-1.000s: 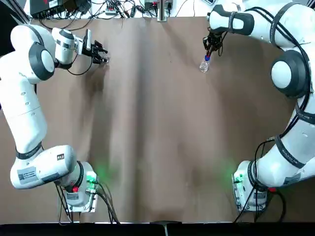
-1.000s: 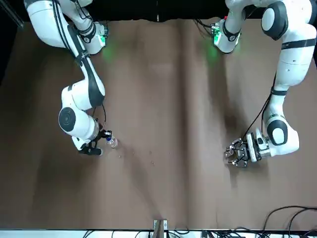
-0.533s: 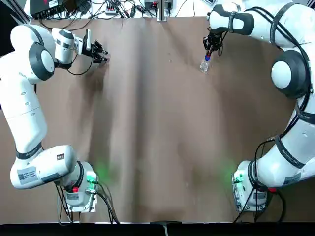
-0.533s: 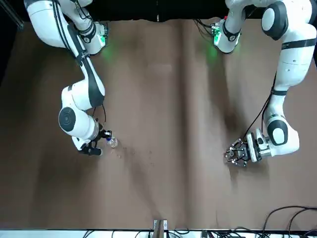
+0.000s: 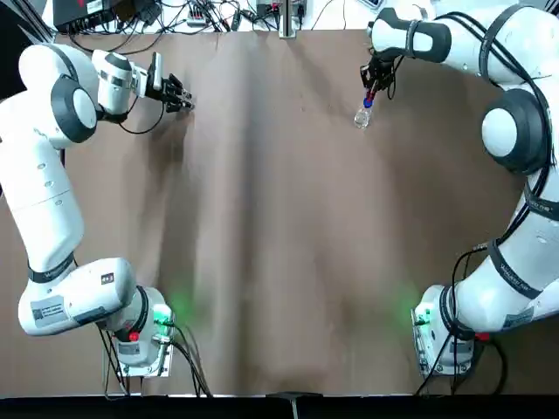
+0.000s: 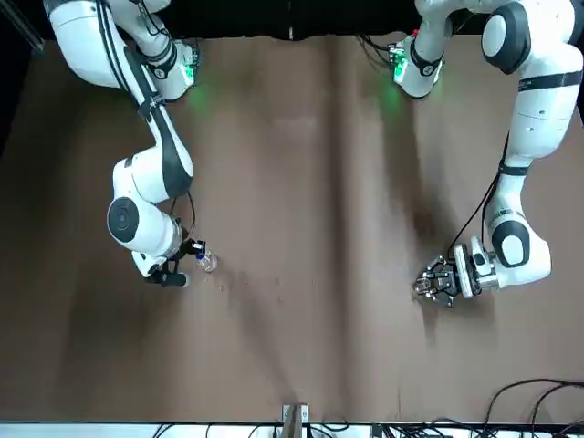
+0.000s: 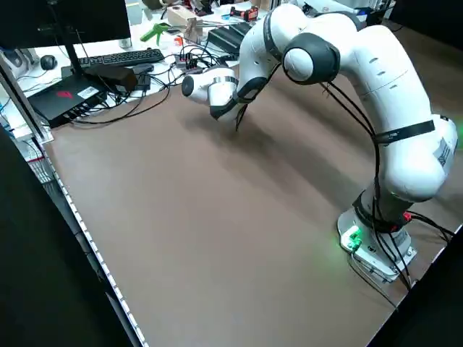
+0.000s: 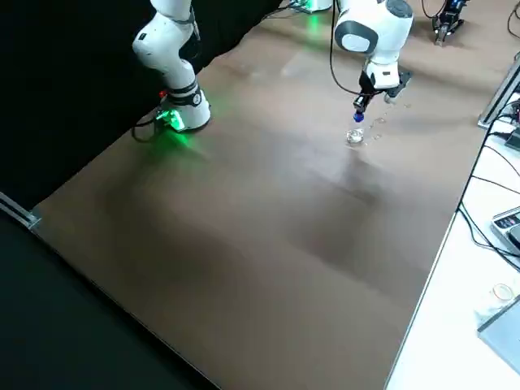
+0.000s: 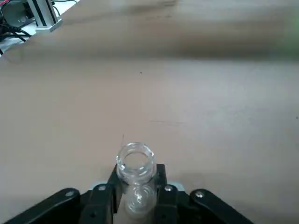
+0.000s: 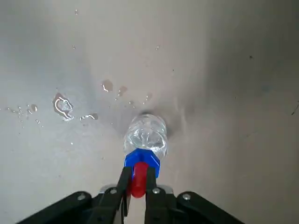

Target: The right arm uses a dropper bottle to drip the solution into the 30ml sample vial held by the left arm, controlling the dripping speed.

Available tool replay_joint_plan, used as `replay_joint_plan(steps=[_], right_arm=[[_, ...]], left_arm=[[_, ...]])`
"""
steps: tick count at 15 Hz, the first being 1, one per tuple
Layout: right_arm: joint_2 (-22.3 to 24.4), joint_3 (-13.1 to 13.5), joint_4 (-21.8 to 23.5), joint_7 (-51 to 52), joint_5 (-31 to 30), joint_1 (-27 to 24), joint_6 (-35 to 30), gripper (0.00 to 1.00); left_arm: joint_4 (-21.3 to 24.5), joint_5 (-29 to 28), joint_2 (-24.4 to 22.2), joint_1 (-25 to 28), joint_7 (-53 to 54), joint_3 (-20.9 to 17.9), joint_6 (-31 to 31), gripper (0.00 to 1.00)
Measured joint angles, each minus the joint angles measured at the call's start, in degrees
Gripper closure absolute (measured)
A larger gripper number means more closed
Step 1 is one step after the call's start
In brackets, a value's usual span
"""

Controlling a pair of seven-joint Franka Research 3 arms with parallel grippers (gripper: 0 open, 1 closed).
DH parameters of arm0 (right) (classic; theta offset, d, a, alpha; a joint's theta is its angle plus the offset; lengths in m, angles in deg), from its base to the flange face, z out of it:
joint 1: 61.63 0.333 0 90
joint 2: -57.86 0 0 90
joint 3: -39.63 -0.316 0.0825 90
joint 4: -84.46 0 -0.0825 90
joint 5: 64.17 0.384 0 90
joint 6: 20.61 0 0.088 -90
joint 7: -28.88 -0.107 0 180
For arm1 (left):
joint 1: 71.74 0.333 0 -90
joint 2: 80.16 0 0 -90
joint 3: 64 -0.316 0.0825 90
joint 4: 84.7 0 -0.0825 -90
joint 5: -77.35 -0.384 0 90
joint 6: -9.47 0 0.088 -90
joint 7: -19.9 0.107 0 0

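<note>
A: What is held by the right gripper (image 10: 138, 173)?
B: The red tip (image 10: 139, 185) of the dropper bottle (image 10: 146, 135) is pinched between its fingers, at the table's far right. The clear bottle hangs below, behind its blue collar (image 10: 141, 157); whether the brown table (image 5: 262, 218) is touched cannot be told.
A: And the left gripper (image 9: 137, 177)?
B: The sample vial (image 9: 139, 198) is clasped upright there, its open mouth exposed, at the far left. The two containers are kept well apart.
A: Can any writing be read?
B: Labels (image 5: 49, 310) are seen on the left arm (image 5: 52, 209), but their print is too small to be made out. A white sticker (image 7: 88, 92) is carried by a black box (image 7: 61, 101), its text likewise too fine.
A: What is in the containers?
B: How much solution is held in either cannot be told through the clear walls.
A: And the surface?
B: Clear droplets (image 10: 62, 107) are scattered on the brown covering near the bottle.
A: Farther off?
B: A monitor (image 7: 65, 22), a keyboard (image 7: 123, 58) and tangled cables (image 7: 173, 72) are set out on a white desk (image 8: 455, 301) past the far edge
</note>
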Motion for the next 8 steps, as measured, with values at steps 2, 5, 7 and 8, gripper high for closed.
replay_joint_plan(steps=[2,5,7,8], right_arm=[[0.03,0.09,-0.38,0.0,0.0,-0.01,0.0,0.82],[0.18,0.11,-0.96,0.0,0.0,-0.01,-0.16,0.84],[0.18,0.11,-0.95,0.0,0.0,-0.01,-0.22,0.85],[0.18,0.11,-0.94,0.0,0.0,-0.01,-0.29,0.85]], left_arm=[[0.0,0.0,0.0,-0.02,0.0,0.02,0.0,0.68],[-0.23,0.0,-0.15,0.0,-0.59,0.82,0.02,0.68],[-0.67,0.0,-1.06,-0.59,-3.11,1.7,0.02,0.68],[-0.82,0.0,-1.86,-1.42,-4.48,1.79,0.02,0.68]])
